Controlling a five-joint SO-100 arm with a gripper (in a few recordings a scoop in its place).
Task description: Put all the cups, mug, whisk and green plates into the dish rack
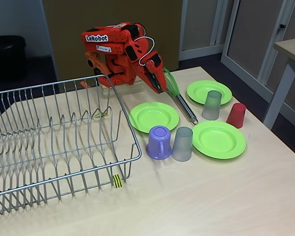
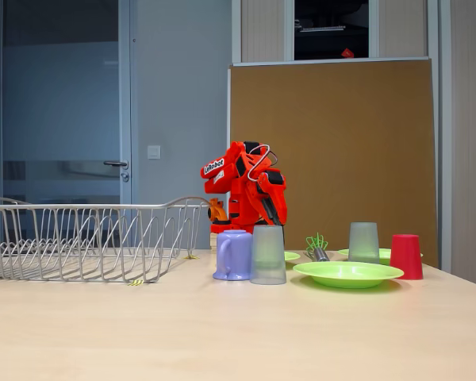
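Nothing racked yet; dish rack (image 1: 64, 142) bare; gripper (image 1: 160, 86) folded low beside whisk (image 1: 179, 98) on table, fingers shut; judged next: settling over the handle, then clamping.

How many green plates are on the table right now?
3, all outside the dish rack: one green plate beside the rack, one nearest the camera, one farthest back, behind a grey cup.

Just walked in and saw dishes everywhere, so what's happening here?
An orange robot arm sits folded behind the table, its gripper lowered by the green whisk; whether it grips is unclear. The dish rack holds nothing yet. Three green plates, three upside-down cups and a purple mug wait on the table.
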